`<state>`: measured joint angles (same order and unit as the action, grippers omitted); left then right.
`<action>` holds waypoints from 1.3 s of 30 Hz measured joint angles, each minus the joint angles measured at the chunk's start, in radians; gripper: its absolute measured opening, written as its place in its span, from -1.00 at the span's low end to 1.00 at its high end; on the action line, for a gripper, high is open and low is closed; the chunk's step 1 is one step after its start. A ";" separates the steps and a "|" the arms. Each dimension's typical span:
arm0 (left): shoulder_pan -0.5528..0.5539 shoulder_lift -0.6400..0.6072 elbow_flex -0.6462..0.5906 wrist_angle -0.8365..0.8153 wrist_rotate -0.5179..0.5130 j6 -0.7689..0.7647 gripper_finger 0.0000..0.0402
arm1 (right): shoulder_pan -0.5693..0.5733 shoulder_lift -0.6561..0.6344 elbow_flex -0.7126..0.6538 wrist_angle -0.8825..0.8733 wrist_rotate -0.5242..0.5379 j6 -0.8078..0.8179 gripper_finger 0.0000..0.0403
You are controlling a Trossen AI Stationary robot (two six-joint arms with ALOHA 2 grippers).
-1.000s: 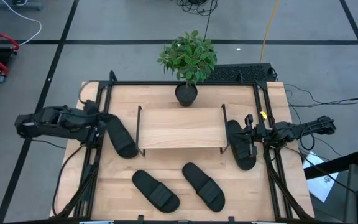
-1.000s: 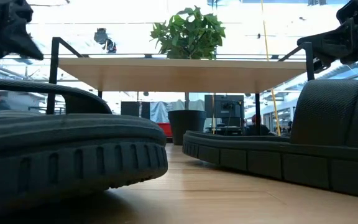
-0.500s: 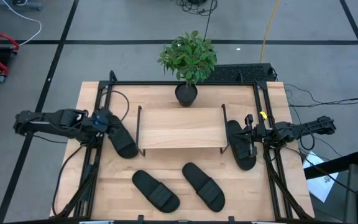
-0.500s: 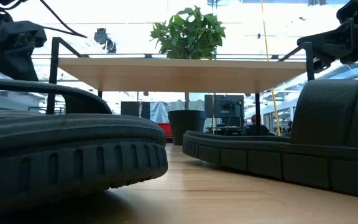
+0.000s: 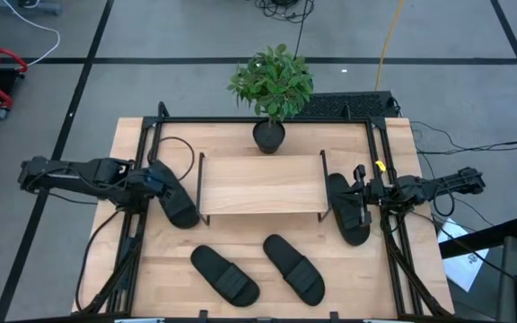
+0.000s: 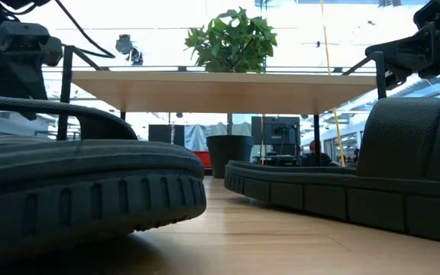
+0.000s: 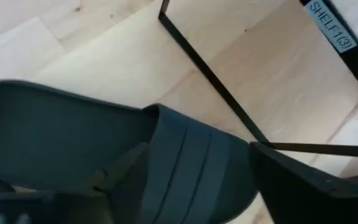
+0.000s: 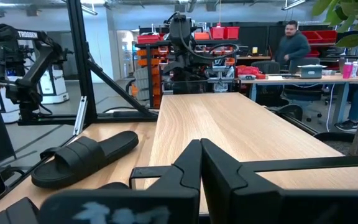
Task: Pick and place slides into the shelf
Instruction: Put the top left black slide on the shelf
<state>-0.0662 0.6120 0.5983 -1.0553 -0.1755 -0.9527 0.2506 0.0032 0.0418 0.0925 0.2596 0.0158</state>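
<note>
While the shelf (image 5: 260, 184) sits mid-table with its pale wood top and thin black wire side frames, four matte black slides lie around it on the table (image 5: 240, 139), none on the shelf. Each has a long oval sole and a wide ribbed strap.

One slide (image 5: 174, 197) lies at the shelf's 9 o'clock side, just beside the wire frame, angled, heel toward 11 o'clock. The left gripper (image 5: 155, 177) is right over its outer end. In the left wrist view the strap (image 7: 191, 168) is low in the middle of the frame, close under the camera, with the shelf's wire leg (image 7: 210, 81) just beyond it. Those fingers are apart; can't tell whether they touch the slide.

A second slide (image 5: 348, 208) lies at the shelf's 3 o'clock side, just beside the other frame, roughly parallel to it. The right gripper (image 5: 363, 190) sits at this slide's outer edge, on the side away from the shelf. Its fingers (image 8: 229, 171) look pressed together in the right wrist view, nothing between them.

Two more slides lie at the shelf's 6 o'clock side, apart from it: one (image 5: 225, 274) toward 7 o'clock, one (image 5: 293, 268) toward 5 o'clock, both angled alike, near each other, not touching. Both are well apart from either gripper.

A potted plant (image 5: 271, 90) stands at the shelf's 12 o'clock edge. In the low view, slide soles (image 6: 82, 191) loom in front, the shelf top above them.
</note>
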 joint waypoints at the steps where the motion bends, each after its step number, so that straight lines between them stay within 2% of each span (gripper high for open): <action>1: 0.000 0.011 0.000 0.002 -0.004 0.004 0.46 | 0.000 0.000 0.000 0.000 0.000 0.000 -1.00; 6: -0.001 0.062 0.000 0.010 0.017 0.069 0.58 | 0.000 0.000 0.000 0.000 0.000 0.001 -1.00; 14: -0.009 0.084 -0.001 0.008 0.015 0.127 0.53 | 0.000 0.000 0.000 -0.007 0.000 0.006 -1.00; 22: 0.002 0.084 -0.001 0.006 -0.055 0.161 0.53 | 0.000 0.000 0.000 -0.007 0.000 0.024 -1.00; 26: 0.052 0.084 -0.001 0.002 -0.070 0.190 0.47 | 0.000 0.000 0.000 -0.007 0.000 0.024 -1.00; 29: 0.112 0.075 -0.001 -0.010 -0.044 0.279 0.40 | 0.000 0.000 0.000 -0.007 0.000 0.025 -1.00; 36: 0.229 -0.018 0.006 -0.033 -0.042 0.280 0.23 | 0.000 0.000 0.000 -0.007 0.000 0.025 -1.00; 39: 0.244 -0.063 0.006 -0.032 -0.011 0.218 0.18 | 0.000 0.000 0.000 -0.007 -0.001 0.033 -1.00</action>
<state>0.1782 0.5492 0.6041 -1.0877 -0.1868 -0.7345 0.2508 0.0032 0.0415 0.0856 0.2584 0.0484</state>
